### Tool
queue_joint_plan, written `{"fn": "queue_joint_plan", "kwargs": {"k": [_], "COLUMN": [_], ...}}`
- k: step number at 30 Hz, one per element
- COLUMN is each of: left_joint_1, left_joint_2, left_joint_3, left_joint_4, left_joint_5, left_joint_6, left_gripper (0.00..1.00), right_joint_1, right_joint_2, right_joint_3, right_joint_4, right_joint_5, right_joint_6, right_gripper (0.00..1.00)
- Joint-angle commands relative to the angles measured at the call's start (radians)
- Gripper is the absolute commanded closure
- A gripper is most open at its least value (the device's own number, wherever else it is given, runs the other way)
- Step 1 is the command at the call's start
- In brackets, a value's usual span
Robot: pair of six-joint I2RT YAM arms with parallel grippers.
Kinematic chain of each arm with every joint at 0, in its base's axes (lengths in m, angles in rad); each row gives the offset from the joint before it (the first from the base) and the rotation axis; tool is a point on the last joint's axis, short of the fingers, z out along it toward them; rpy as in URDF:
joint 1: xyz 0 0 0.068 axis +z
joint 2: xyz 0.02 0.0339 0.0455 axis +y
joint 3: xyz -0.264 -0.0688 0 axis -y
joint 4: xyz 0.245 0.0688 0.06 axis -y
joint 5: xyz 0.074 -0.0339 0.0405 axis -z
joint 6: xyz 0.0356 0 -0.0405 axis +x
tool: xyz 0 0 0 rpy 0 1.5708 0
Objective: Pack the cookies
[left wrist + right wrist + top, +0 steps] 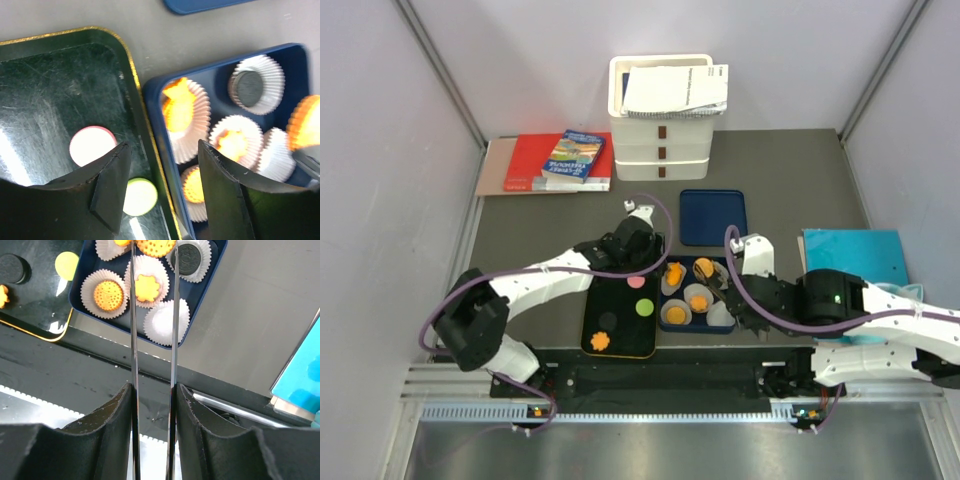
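The black gold-rimmed tray [620, 348] carries loose cookies: pink [636, 282], green [644, 307], black [608, 320] and orange [600, 341]. Beside it, the blue tray [695, 326] holds white paper cups. In them lie an orange round cookie [108, 295], an orange flower cookie [147, 287] and a black cookie [189, 259]; one cup [167, 322] is empty. My left gripper [162, 147] hangs open over the two trays' adjoining rims, near the pink cookie [91, 145] and green cookie [140, 196]. My right gripper [154, 386] is shut on metal tongs [133, 330], which pinch an orange cookie [156, 246] above the blue tray.
A blue lid [713, 216] lies behind the blue tray. White stacked boxes with papers [660, 120] stand at the back, books [560, 160] at the back left, a teal folder [855, 255] on the right. The metal rail [670, 385] runs along the near edge.
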Motion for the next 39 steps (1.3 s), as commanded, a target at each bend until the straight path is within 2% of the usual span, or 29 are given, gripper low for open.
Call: {"fn": "queue_joint_plan", "kwargs": {"k": [1,9,24,35,39], "left_joint_1": [-0.006,-0.007,-0.009,-0.007,-0.009], "left_joint_2": [0.052,0.126,0.181,0.184,0.197], "left_joint_3": [0.027,0.033,0.086,0.095,0.109], "left_joint_4": [0.029,0.043,0.011,-0.046,-0.076], "left_joint_5": [-0.03,-0.039,-0.083,-0.198,-0.243], "left_joint_6": [0.023,0.023,0.026,0.02,-0.006], "left_gripper": [0.39,0.5,0.88,1.0,1.0], "right_joint_1": [-0.009,-0.011,-0.011,-0.011,-0.011], "right_joint_2": [-0.027,-0.049,-0.079,-0.078,-0.076], "right_joint_3": [-0.014,-0.042,-0.071,-0.073,-0.074], "right_joint_4": [-0.018,-0.012,-0.01,-0.006,-0.002], "right_joint_5": [0.024,0.029,0.025,0.025,0.024], "right_joint_6": [-0.025,-0.028,-0.019,-0.022,-0.024], "right_gripper": [0.8,0.78,0.78,0.78,0.78]}}
